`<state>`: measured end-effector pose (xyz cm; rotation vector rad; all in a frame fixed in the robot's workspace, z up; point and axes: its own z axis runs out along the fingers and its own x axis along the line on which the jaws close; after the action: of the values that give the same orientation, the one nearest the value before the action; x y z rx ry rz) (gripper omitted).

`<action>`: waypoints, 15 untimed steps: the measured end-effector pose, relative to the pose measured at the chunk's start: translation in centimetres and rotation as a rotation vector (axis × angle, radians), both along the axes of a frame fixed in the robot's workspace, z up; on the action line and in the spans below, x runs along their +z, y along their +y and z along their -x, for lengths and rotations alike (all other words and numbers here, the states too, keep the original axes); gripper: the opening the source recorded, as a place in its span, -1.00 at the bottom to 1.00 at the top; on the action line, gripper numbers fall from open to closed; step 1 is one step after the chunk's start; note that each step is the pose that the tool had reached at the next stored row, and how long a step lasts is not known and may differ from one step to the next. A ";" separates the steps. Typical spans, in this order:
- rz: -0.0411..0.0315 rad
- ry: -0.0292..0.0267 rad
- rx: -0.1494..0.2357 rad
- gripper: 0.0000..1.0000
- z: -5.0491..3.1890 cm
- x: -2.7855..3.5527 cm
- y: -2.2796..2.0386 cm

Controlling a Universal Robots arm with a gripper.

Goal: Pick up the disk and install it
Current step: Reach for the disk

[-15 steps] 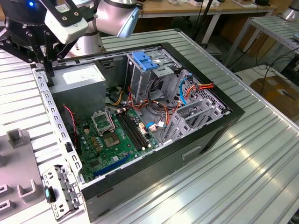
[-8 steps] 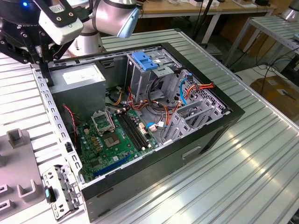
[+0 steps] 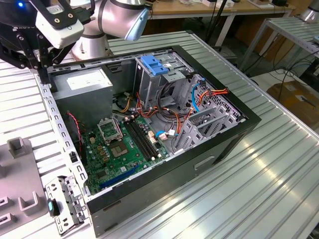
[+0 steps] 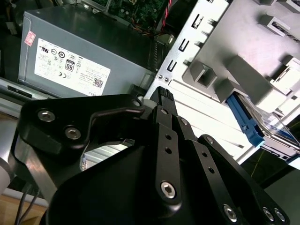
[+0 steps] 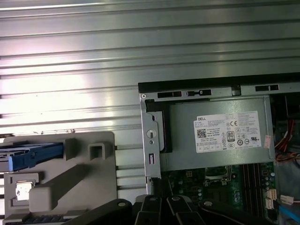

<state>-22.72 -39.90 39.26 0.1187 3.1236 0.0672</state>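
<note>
The disk (image 5: pixel 29 156) lies on a grey holder (image 5: pixel 89 173) beside the open computer case; its bright blue rail shows in both wrist views, with a dark flat body (image 4: pixel 277 140) under the rail (image 4: pixel 247 123). My gripper (image 3: pixel 44 67) hangs over the case's back corner on the exterior view's left, next to the power supply (image 3: pixel 82 82). Its black fingers (image 4: pixel 163 96) stand together with nothing between them. The gripper is apart from the disk and above the case's metal edge (image 5: pixel 151 154).
The open case (image 3: pixel 219 144) holds a green motherboard (image 3: pixel 119 149), a tall grey drive cage with a blue latch (image 3: pixel 153 64), and orange and light-blue cables (image 3: pixel 199 94). A loose metal panel (image 3: pixel 65 204) lies by the case's front corner. The case stands on ribbed metal tabletop (image 3: pixel 259 184).
</note>
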 end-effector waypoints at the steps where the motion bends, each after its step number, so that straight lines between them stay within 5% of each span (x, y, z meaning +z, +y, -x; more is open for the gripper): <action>1: 0.0000 0.0002 0.000 -0.79 0.09 0.00 0.00; 15: -0.0001 0.0009 0.000 -0.79 0.54 -0.01 0.00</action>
<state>-23.26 -39.90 39.25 0.1191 3.1245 0.0673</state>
